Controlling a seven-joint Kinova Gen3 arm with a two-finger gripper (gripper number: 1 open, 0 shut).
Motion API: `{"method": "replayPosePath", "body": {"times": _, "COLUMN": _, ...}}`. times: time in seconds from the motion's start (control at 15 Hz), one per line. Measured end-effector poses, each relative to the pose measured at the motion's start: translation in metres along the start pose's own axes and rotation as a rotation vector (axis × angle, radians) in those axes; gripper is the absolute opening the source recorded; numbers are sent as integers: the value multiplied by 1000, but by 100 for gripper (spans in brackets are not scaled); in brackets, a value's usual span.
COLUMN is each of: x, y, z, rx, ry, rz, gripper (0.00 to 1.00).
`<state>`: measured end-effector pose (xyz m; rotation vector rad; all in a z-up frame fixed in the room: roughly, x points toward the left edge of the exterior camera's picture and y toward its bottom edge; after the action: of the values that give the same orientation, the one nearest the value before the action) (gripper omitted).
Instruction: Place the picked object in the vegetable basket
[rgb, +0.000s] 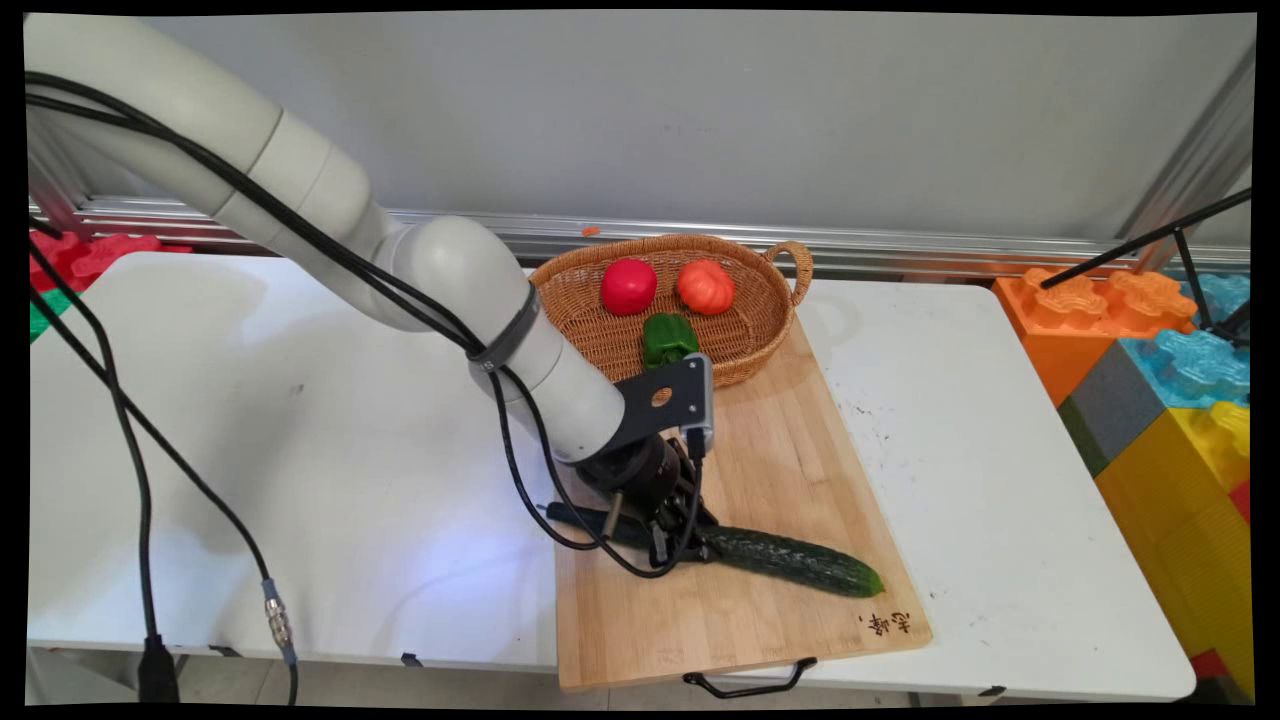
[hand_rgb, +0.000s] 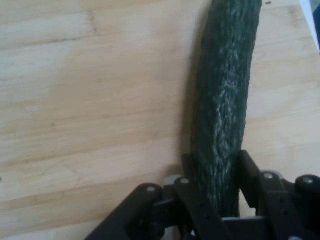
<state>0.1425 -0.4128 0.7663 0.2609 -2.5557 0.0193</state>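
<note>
A long dark green cucumber (rgb: 790, 560) lies across the near part of a wooden cutting board (rgb: 790, 450). My gripper (rgb: 670, 530) is down at the cucumber's left half, its wrist hiding that part. In the hand view the cucumber (hand_rgb: 225, 100) runs up from between the two black fingers (hand_rgb: 248, 172), which press against both its sides; the gripper (hand_rgb: 217, 172) is shut on it, with the board (hand_rgb: 100, 100) underneath. Whether the cucumber still rests on the board, I cannot tell.
A wicker basket (rgb: 590, 330) at the board's far end holds a red tomato (rgb: 628, 286), an orange fruit (rgb: 705, 286) and a green pepper (rgb: 668, 338). Large coloured blocks (rgb: 1150, 380) stand at the right, red ones (rgb: 90, 255) far left. Black cables (rgb: 140, 480) hang left.
</note>
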Motion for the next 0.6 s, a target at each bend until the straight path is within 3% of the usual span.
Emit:
{"method": "replayPosePath", "body": {"times": 0.2, "x": 4, "y": 0, "z": -11, "rx": -7, "ry": -3, "rz": -17, "gripper": 0}}
{"method": "replayPosePath", "body": {"times": 0.6, "x": 48, "y": -10, "z": -53, "rx": 14, "ry": 15, "rz": -69, "gripper": 0}}
